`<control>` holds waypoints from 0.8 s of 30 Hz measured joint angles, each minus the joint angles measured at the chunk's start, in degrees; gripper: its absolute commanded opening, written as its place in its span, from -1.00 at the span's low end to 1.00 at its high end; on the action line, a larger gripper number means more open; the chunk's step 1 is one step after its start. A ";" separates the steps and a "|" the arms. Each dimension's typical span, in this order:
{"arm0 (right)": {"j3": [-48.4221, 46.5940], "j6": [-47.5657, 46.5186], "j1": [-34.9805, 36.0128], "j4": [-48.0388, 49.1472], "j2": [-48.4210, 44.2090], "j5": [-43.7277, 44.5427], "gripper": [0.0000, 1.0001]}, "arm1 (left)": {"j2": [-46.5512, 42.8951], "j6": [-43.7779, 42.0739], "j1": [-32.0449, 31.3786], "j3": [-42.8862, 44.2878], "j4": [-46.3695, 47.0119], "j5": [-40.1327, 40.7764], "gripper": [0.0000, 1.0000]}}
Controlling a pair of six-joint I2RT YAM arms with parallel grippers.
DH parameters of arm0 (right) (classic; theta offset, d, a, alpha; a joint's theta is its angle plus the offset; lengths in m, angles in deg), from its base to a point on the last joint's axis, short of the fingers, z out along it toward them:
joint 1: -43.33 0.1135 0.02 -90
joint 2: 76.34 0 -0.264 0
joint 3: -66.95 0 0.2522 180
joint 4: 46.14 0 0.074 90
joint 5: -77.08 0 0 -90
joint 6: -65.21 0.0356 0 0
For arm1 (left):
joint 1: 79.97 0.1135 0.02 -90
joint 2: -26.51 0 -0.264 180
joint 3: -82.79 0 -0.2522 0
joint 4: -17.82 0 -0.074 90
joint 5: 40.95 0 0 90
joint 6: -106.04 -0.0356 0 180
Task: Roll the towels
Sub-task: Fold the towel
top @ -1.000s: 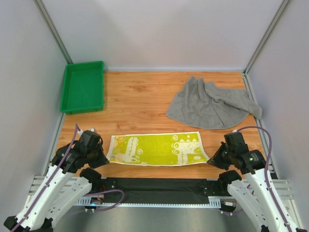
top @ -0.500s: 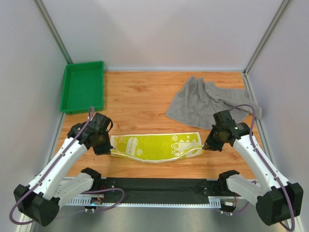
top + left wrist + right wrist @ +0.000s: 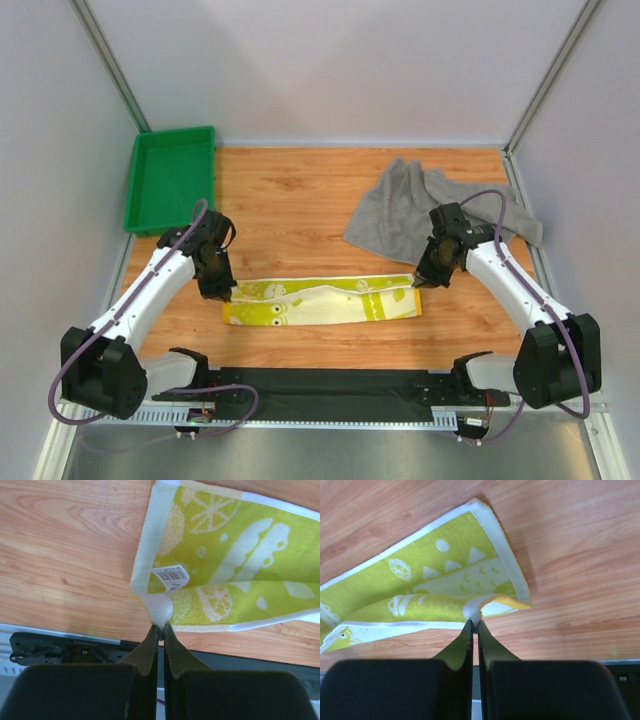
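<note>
Two cloth towels on my wooden table (image 3: 290, 200), one pinched at both ends.

The small white-edged towel with the green-yellow print (image 3: 320, 301) lies near the front edge as a long, half-folded strip, with its long axis running left to right. My left gripper (image 3: 161, 628) is clenched on its left corner and my right gripper (image 3: 475, 624) on its right. The large grey terry towel (image 3: 420, 215) sits crumpled at the back right. One green plastic tray (image 3: 170, 180) is at the back left.
</note>
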State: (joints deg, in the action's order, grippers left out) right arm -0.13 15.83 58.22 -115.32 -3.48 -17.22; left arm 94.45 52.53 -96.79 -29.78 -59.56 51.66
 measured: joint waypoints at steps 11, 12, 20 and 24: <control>-3.13 -2.01 -1.60 2.27 6.40 0.26 -0.99 | 6.47 -3.54 3.48 1.14 3.13 -1.31 -1.00; -3.28 -2.14 -1.60 2.43 6.88 0.26 -0.99 | 7.13 -3.76 3.56 1.49 3.28 -1.33 -1.00; -4.50 -2.99 -1.60 3.61 11.08 0.35 -0.99 | 11.63 -5.18 4.22 3.48 4.79 -1.51 -1.00; -5.66 -3.19 -1.62 4.02 13.57 0.76 -0.99 | 14.34 -5.77 4.39 4.02 5.31 -1.49 -1.00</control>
State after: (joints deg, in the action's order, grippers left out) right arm -5.80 12.64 56.60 -111.29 10.10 -16.45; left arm 108.79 46.76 -92.39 -25.75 -54.25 50.18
